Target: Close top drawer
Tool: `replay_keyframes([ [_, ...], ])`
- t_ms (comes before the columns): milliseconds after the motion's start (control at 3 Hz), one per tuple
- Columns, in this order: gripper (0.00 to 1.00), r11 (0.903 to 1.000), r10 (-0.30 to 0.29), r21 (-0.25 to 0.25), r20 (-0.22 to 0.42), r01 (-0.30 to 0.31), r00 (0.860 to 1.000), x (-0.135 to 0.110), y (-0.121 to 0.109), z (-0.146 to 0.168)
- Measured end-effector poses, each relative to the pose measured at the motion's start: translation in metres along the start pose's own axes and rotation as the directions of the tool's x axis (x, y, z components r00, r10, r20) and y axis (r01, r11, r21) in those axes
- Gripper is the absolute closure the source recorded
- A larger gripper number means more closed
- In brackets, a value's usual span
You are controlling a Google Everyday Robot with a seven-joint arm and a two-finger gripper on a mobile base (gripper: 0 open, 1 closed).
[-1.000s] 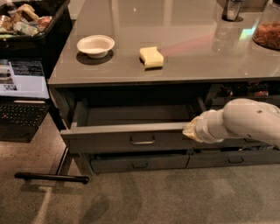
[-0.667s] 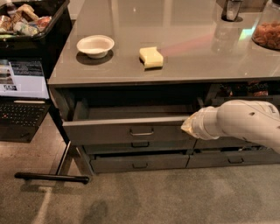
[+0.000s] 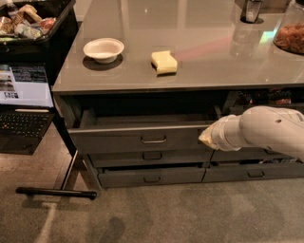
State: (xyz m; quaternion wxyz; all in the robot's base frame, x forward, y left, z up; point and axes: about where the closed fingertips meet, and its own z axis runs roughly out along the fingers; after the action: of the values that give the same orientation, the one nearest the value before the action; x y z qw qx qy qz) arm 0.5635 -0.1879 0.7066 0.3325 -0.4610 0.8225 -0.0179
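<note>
The top drawer [image 3: 137,137] is a wide dark grey drawer under the counter, still pulled well out, with a small metal handle [image 3: 154,140] at the centre of its flat front. Its inside looks dark. My gripper [image 3: 205,138] is at the end of the white arm [image 3: 266,130] that comes in from the right. It rests against the right end of the drawer's front panel.
The grey counter [image 3: 199,71] holds a white bowl [image 3: 103,49], a yellow sponge [image 3: 164,62], a dark cup [image 3: 251,10] and a snack jar [image 3: 289,33]. Lower grey drawers [image 3: 152,175] sit below. A laptop [image 3: 23,99] and a black bin of snacks [image 3: 33,23] stand at left.
The top drawer has slid inward and now sticks out slightly less. My gripper has followed it toward the counter, staying on the right end of the front panel.
</note>
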Motion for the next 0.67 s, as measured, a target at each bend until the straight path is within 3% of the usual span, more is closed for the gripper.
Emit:
replay_keyframes([
  [333,1.0,0.9863,-0.018,-0.164,-0.012,0.016,1.0,0.013,0.006,0.033],
  [667,0.83,0.9376,-0.085,-0.34,-0.013,0.075,0.996,0.022,0.016,0.082],
])
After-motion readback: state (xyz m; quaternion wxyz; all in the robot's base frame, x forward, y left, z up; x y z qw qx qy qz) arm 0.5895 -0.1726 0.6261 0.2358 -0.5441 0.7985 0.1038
